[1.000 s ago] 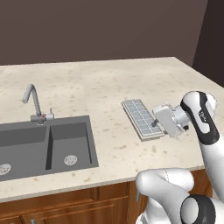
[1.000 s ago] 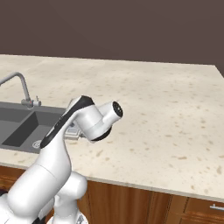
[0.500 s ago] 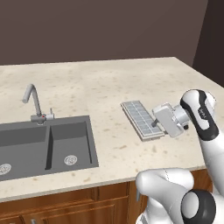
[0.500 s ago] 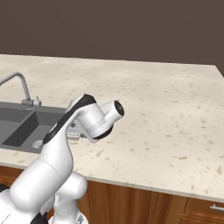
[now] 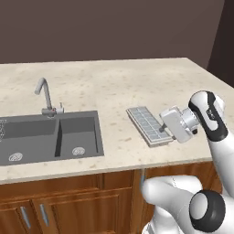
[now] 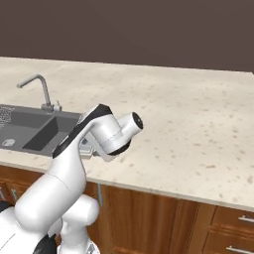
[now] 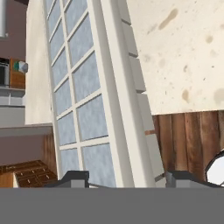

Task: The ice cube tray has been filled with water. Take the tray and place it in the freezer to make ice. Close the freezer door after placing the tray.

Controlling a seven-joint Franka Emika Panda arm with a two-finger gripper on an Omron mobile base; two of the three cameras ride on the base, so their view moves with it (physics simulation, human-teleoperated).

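Left base view: the ice cube tray [image 5: 148, 125], above the worktop [image 5: 109, 87] right of centre, is being held at its near end by the hand [image 5: 163, 128].

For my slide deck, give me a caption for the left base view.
Gripper holding the near end of the ice cube tray above the counter beside the sink.

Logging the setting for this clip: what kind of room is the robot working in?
A kitchen, rendered. A speckled stone counter sits on wooden cabinets, with a dark double sink and a curved faucet. An ice cube tray is held in the gripper above the counter.
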